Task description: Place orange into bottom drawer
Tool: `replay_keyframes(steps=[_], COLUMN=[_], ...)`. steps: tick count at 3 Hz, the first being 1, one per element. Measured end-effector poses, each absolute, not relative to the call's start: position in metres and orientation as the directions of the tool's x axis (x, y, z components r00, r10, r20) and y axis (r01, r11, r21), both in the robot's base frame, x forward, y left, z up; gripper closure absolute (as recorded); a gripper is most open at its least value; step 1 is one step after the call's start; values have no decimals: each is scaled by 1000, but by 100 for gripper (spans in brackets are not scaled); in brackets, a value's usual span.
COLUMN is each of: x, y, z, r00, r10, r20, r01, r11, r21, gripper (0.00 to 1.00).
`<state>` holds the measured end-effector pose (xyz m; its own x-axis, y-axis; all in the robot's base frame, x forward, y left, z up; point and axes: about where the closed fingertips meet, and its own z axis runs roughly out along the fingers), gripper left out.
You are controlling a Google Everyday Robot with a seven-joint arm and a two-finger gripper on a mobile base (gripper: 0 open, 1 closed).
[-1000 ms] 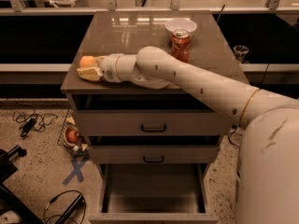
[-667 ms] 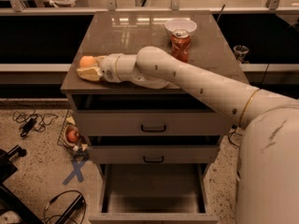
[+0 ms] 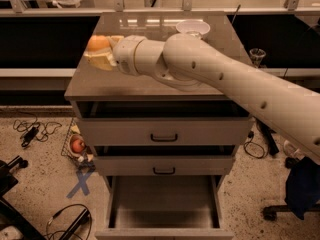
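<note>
The orange [image 3: 97, 42] is small, round and orange-yellow, and sits between the pale fingers [image 3: 101, 61] of my gripper [image 3: 98, 49] over the left part of the cabinet top [image 3: 90, 86]. The gripper is shut on the orange and holds it a little above the top. The bottom drawer [image 3: 162, 200] is pulled out at the foot of the cabinet, its flat grey-beige floor bare. My arm [image 3: 210, 76] reaches in from the right and hides the soda can.
A white bowl [image 3: 192, 28] stands at the back of the cabinet top. Two closed drawer fronts with black handles [image 3: 164, 137] sit above the open drawer. A reddish fruit [image 3: 77, 145] lies in a wire basket on the floor at left, beside a blue tape cross [image 3: 80, 184] and cables.
My gripper has risen from the cabinet top with the orange in it. The arm is higher and now covers the soda can.
</note>
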<state>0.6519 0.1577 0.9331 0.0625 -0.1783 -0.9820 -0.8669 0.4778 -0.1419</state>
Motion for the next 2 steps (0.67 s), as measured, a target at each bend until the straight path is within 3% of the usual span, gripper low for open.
replay_keyframes(steps=[1,2], x=[567,511], y=[152,140], z=[909,865], r00=[103,24], r10=[-233,-326], r20=[-967,-945], r01=[-872,-889], r11=[446,424], r21=[-200,-169], gripper=[100,100])
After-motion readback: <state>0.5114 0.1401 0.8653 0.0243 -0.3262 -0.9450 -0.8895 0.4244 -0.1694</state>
